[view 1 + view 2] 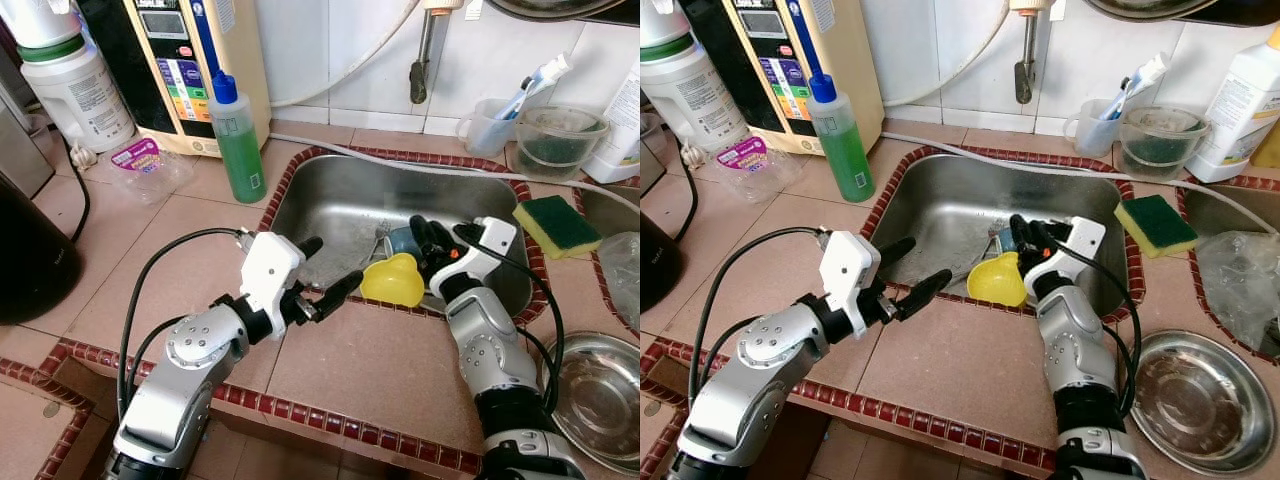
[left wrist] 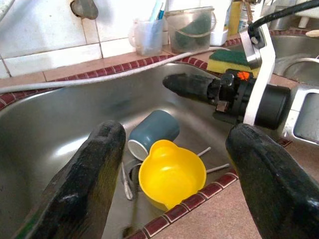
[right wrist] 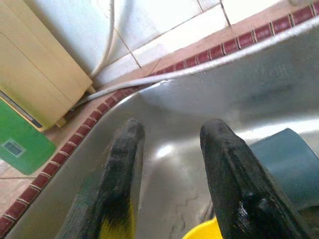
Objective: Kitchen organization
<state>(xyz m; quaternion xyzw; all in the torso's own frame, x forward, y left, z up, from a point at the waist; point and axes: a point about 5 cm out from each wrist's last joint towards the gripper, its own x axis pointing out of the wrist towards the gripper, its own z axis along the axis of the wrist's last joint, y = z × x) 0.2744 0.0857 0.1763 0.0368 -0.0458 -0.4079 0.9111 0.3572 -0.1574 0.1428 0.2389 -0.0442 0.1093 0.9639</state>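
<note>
A yellow cup (image 1: 394, 281) sat at the near edge of the sink (image 1: 330, 205), its rim leaning against the red-tiled lip, with a grey-blue mug (image 2: 152, 132) lying on its side just behind it and some cutlery (image 2: 212, 159) on the steel floor beside them. The right gripper (image 1: 433, 238) reached over the near lip into the sink just beside the cup and above the mug; its fingers (image 3: 227, 164) stood a little apart, both of them clear of the cup's rim, and nothing was clamped between them. The left gripper (image 1: 325, 270) hovered over the counter at the sink's near-left corner, fingers spread wide and empty, pointed across at the cup, which lay just beyond its fingertips. Between the two grippers the cup, the mug, the cutlery and a strip of the lip lay. Past the right gripper, most of the sink floor was bare steel up to the far wall. Beyond the left gripper, a green bottle (image 1: 234, 140) stood on the counter close to the sink's far-left corner. Off the right gripper's outer side, a sponge (image 1: 556, 225) lay at the sink's far-right edge, and a steel bowl (image 1: 598, 398) sat on the counter beside that arm.
</note>
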